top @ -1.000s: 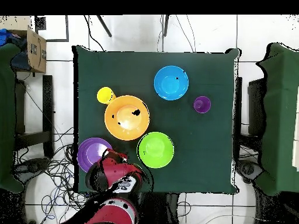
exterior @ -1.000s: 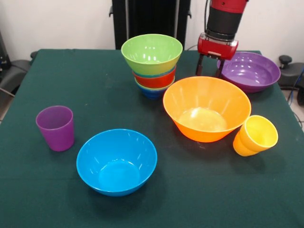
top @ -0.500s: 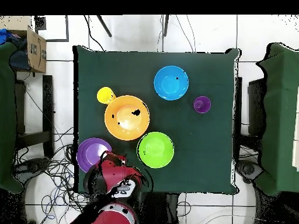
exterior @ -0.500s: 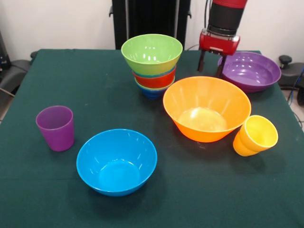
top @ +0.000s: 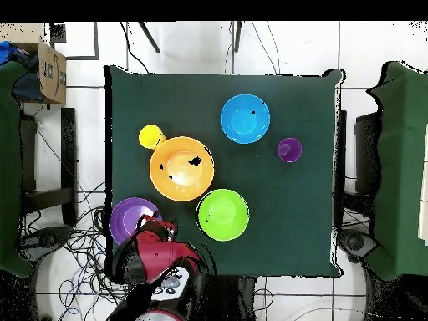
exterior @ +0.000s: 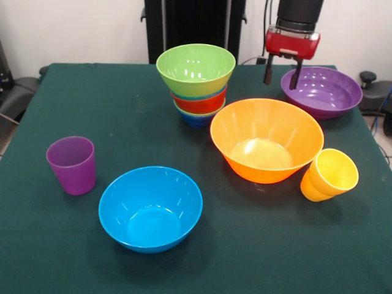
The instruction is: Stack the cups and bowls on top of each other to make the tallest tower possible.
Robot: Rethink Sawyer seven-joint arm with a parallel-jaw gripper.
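The tower [exterior: 197,82] stands at the table's far middle: a large green bowl [exterior: 195,67] [top: 223,214] on top of a red-orange bowl [exterior: 199,101] and blue bowls beneath. A large orange bowl [exterior: 266,139] [top: 181,167] sits to its right, a large blue bowl [exterior: 150,207] [top: 245,118] near the front. The wide purple bowl [exterior: 321,92] [top: 132,220] lies at the far right. The purple cup [exterior: 72,164] [top: 288,150] stands at the left, the yellow cup [exterior: 329,175] [top: 151,135] leans at the right. My gripper [exterior: 282,78] [top: 153,227] hangs open and empty above the purple bowl's left rim.
The green tablecloth [exterior: 122,122] covers the table. A cardboard box [top: 48,72] and cables [top: 84,242] lie on the floor beside it. Dark chairs [top: 399,167] stand at both sides.
The gripper has risen and drawn back toward the robot, from between the orange and purple bowls to above the purple bowl's rim. The bowls and cups have not moved.
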